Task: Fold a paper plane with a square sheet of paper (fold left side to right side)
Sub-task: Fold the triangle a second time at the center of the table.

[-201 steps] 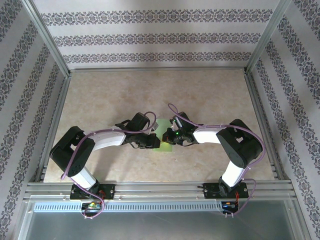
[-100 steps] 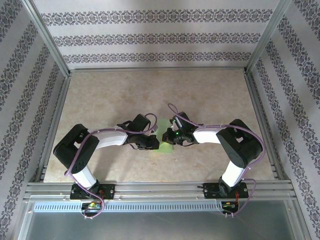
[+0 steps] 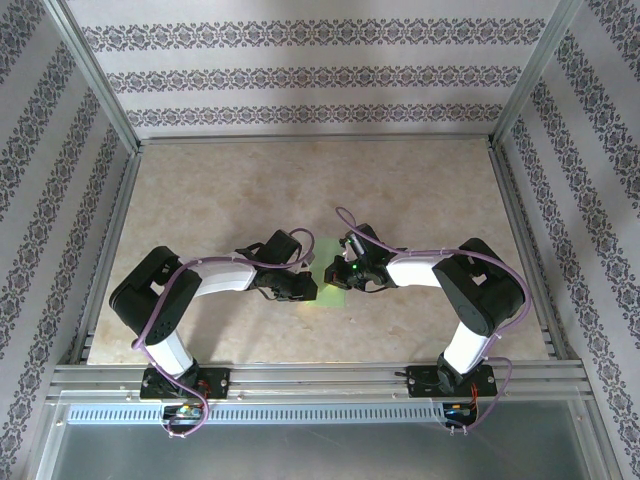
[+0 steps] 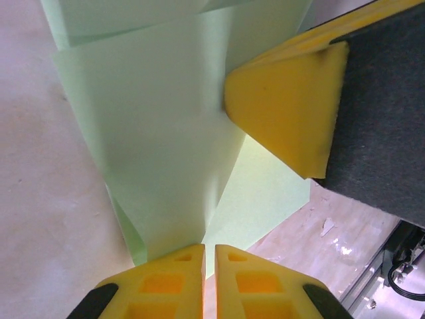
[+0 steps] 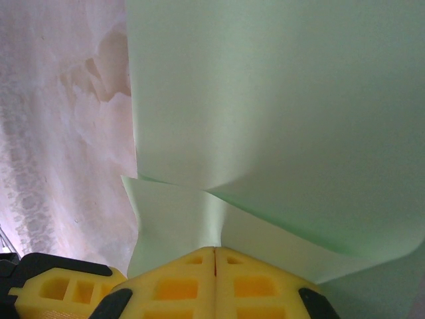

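Roughly midway, by my judgement: on the left, the left gripper had its yellow fingertips drawn together to a hairline slit. An edge of the square sheet of paper ran into that slit, but it was not yet pinching the paper. The sheet lay on the beige tabletop close to the middle of the table, a little toward the near side, directly between the two grippers. It was pale green, matte and thin, and not flat: the left wrist view showed several overlapping layers, one flap lifted off a lower one, with a soft crease running up from the fingertips. That suggested some folding was done. Yet the paper read as a loose stack of flaps rather than a slim pointed dart, so the creases wanted pressing and further folds were probably left. On the right, the right gripper had its fingertips closed flush. A puckered ridge of the sheet rose just at their tips, so it seemed clamped on the paper, at the sheet's right side.
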Action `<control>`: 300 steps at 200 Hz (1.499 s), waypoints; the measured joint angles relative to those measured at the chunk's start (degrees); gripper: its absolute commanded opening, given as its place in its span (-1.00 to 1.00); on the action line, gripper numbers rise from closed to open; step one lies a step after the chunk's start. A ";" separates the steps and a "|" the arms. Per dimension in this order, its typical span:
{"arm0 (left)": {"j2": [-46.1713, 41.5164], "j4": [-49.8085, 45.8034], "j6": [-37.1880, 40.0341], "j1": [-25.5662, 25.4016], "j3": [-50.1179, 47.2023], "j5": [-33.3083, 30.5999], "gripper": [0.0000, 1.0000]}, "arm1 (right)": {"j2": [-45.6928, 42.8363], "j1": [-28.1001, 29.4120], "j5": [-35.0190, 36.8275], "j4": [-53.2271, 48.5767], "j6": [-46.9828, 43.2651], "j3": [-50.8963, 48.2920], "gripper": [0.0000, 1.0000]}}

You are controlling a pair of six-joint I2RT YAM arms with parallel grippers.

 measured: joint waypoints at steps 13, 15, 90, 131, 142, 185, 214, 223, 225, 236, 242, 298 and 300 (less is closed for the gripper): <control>0.00 0.00 0.04 0.00 -0.02 0.00 -0.75 | 0.02 0.00 0.00 0.00 0.00 0.00 -1.00; 0.00 0.02 0.04 0.00 -0.04 0.00 -0.75 | 0.00 0.00 0.00 0.00 -0.02 0.00 -1.00; 0.50 0.00 0.68 0.00 -0.15 -0.24 -0.76 | 0.00 0.00 -0.02 -0.02 -0.15 0.00 -1.00; 0.70 0.24 0.85 0.00 -0.48 -0.39 -0.78 | 0.02 0.00 -0.11 -0.02 -0.20 0.02 -1.00; 0.70 0.28 0.85 0.00 -0.57 -0.39 -0.81 | 0.02 -0.02 -0.24 -0.04 -0.20 0.11 -1.00; 0.72 1.07 0.87 0.00 -1.11 -0.15 -0.85 | -0.79 -0.07 -0.63 -1.75 -0.70 0.39 -1.00; 0.72 1.40 0.85 0.00 -1.22 0.04 -0.90 | -3.28 -0.02 -0.68 -2.19 -1.31 0.11 -1.00; 0.72 1.42 0.85 0.00 -1.22 0.07 -0.92 | -3.82 0.07 -0.68 -2.12 -1.29 0.04 -1.00; 0.72 1.44 0.87 0.00 -1.22 0.07 -0.91 | -3.89 0.13 -0.68 -2.03 -1.29 0.00 -1.00; 0.83 1.57 0.87 0.00 -1.22 0.11 -0.92 | -4.24 0.55 -0.63 -1.70 -1.27 -0.33 -1.00; 0.87 1.62 0.87 0.00 -1.22 0.22 -0.92 | -4.26 1.01 -0.61 -1.38 -1.25 -0.57 -1.00; 1.09 1.99 0.87 0.00 -1.22 0.55 -0.92 | -2.84 3.63 -0.37 -0.59 -1.27 -1.16 -1.00; 1.11 1.99 0.87 0.00 -1.22 0.57 -0.93 | -2.71 3.63 -0.35 -0.59 -1.27 -1.16 -1.00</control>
